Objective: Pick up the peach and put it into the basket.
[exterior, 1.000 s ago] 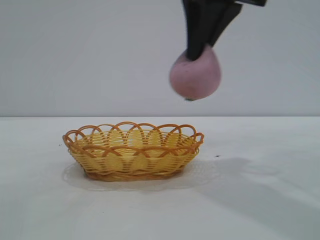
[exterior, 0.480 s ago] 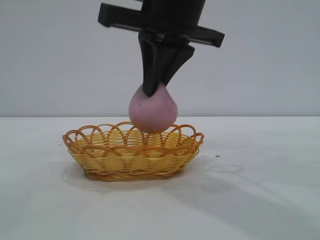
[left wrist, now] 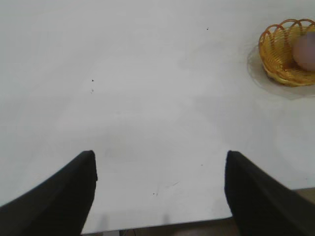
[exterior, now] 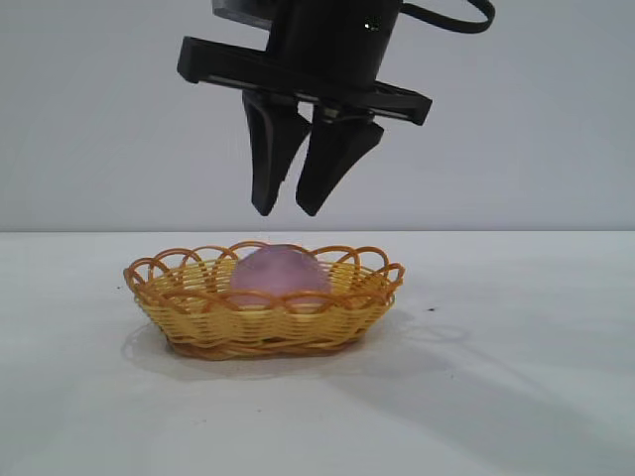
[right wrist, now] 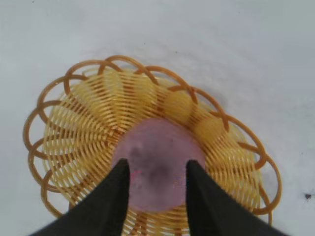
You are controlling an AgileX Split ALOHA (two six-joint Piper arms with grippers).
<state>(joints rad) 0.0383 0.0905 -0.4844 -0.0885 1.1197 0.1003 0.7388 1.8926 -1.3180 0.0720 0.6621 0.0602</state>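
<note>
Peach (exterior: 278, 275) inside basket (exterior: 179, 315); right pincer (exterior: 288, 210) above, parted, empty; left pincer (left wrist: 160, 191) wide, empty

The shallow oval basket of woven yellow wicker (exterior: 266, 315) has an orange looped rim and looks rough and ribbed, with a slight shine on the strands. The round dusty pink-purple peach (exterior: 278, 275) looks matt and a little mottled. The white tabletop (exterior: 516, 397) is smooth and matt. The right gripper (exterior: 288, 210) has black jaws that look like smooth, matt plastic.
</note>
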